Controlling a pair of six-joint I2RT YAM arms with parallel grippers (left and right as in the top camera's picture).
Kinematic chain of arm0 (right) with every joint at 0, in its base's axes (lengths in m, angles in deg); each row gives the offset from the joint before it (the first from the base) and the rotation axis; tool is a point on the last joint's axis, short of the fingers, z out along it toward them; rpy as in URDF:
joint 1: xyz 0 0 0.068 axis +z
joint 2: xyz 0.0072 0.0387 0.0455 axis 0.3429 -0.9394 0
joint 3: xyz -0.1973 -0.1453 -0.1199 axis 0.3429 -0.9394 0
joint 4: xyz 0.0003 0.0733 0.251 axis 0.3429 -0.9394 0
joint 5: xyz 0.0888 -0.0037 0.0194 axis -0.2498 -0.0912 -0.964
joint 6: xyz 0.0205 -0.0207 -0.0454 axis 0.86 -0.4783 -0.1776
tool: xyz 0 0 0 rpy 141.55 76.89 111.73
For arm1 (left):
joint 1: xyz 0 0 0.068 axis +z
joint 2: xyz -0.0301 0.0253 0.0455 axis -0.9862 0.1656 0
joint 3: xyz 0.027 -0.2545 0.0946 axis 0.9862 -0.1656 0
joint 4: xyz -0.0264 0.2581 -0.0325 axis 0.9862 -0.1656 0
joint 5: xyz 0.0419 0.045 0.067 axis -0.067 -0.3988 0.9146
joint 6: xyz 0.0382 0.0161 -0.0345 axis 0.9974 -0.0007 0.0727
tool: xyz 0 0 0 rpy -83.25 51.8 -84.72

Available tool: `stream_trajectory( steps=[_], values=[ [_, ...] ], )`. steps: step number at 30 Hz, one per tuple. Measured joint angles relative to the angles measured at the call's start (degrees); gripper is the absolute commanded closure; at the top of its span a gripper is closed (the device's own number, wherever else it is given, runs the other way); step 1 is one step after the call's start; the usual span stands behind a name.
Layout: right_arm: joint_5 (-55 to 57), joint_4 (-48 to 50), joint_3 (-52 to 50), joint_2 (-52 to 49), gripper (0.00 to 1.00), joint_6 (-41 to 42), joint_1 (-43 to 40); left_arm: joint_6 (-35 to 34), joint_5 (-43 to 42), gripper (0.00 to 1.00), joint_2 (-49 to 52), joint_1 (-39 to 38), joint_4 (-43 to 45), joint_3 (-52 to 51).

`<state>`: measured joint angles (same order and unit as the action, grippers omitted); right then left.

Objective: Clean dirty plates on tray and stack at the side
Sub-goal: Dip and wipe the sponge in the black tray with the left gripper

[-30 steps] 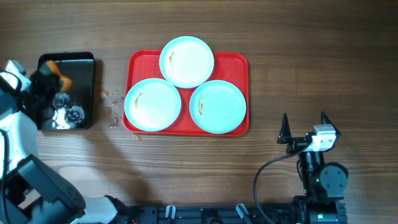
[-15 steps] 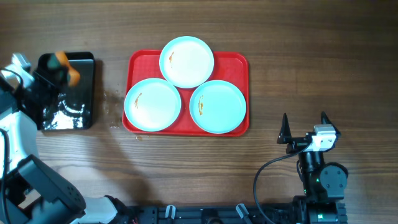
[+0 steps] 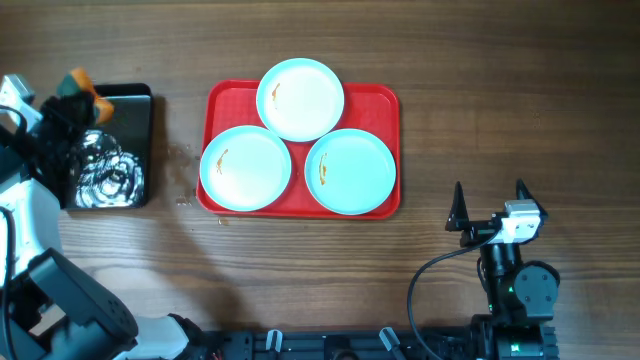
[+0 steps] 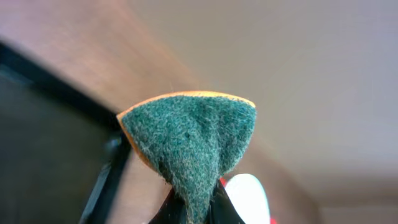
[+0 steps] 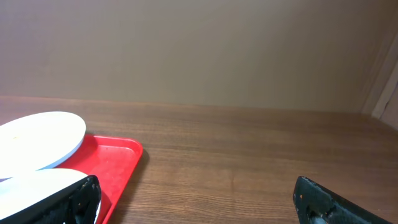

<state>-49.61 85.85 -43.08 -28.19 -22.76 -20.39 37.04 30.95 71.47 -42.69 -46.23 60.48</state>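
Three pale mint-blue plates sit on the red tray point(image 3: 225, 97): one at the back middle point(image 3: 300, 98), one at the front left point(image 3: 245, 167), one at the front right point(image 3: 350, 171). Each shows a small orange-brown smear. My left gripper point(image 3: 78, 92) is shut on a green and orange sponge point(image 4: 193, 137), held above the far edge of the black tray point(image 3: 135, 105). My right gripper point(image 3: 490, 205) is open and empty near the front right, away from the tray. The right wrist view shows the tray's corner point(image 5: 115, 155) and two plates' rims point(image 5: 37, 138).
The black tray holds wet, shiny liquid point(image 3: 105, 178). Small crumbs or drops point(image 3: 182, 155) lie on the wood between the black tray and the red tray.
My left gripper has lifted the sponge out of the black tray and moved it back toward the tray's far left edge. The right arm has not moved.
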Motion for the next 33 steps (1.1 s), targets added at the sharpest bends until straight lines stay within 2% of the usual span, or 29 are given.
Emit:
stream_trajectory(
  steps=[4, 6, 8, 10, 13, 14, 17, 21, 28, 31, 33],
  values=[
    [0.00, 0.00, 0.00, 0.00, 0.00, 0.00, 0.00, -2.80, -4.44, 0.96, -1.40, 0.00, 0.57, 0.04],
    [0.00, 0.00, 0.00, 0.00, 0.00, 0.00, 0.00, 0.07, -4.44, 0.96, -1.81, 0.00, -5.22, 0.44],
    [0.00, 0.00, 0.00, 0.00, 0.00, 0.00, 0.00, 4.96, -0.72, 0.96, -1.90, 0.00, -13.81, 0.59],
    [0.00, 0.00, 0.00, 0.00, 0.00, 0.00, 0.00, 9.27, 7.87, 0.96, -1.29, -0.04, -21.20, 0.37],
    [0.00, 0.00, 0.00, 0.00, 0.00, 0.00, 0.00, 11.41, 18.03, 0.96, 1.70, 0.22, -22.99, 0.24],
    [0.02, 0.00, 0.00, 0.00, 0.00, 0.00, 0.00, 11.56, 18.67, 0.96, 2.58, 0.37, -22.10, 0.04],
    [0.00, 0.00, 0.00, 0.00, 0.00, 0.00, 0.00, 11.85, 15.06, 0.96, 3.21, 0.66, -17.46, -0.37],
    [0.02, 0.00, 0.00, 0.00, 0.00, 0.00, 0.00, 9.94, 4.37, 0.96, 3.04, 0.63, -7.96, -0.39],
    [0.00, 0.00, 0.00, 0.00, 0.00, 0.00, 0.00, -3.82, -9.16, 0.93, 0.98, 0.66, 9.03, -0.35],
    [0.02, 0.00, 0.00, 0.00, 0.00, 0.00, 0.00, -7.65, -11.98, 0.86, -0.09, 0.66, 9.14, -0.28],
    [0.00, 0.00, 0.00, 0.00, 0.00, 0.00, 0.00, -5.42, -12.13, 0.87, -0.31, 0.66, 3.34, -0.07]
  ],
)
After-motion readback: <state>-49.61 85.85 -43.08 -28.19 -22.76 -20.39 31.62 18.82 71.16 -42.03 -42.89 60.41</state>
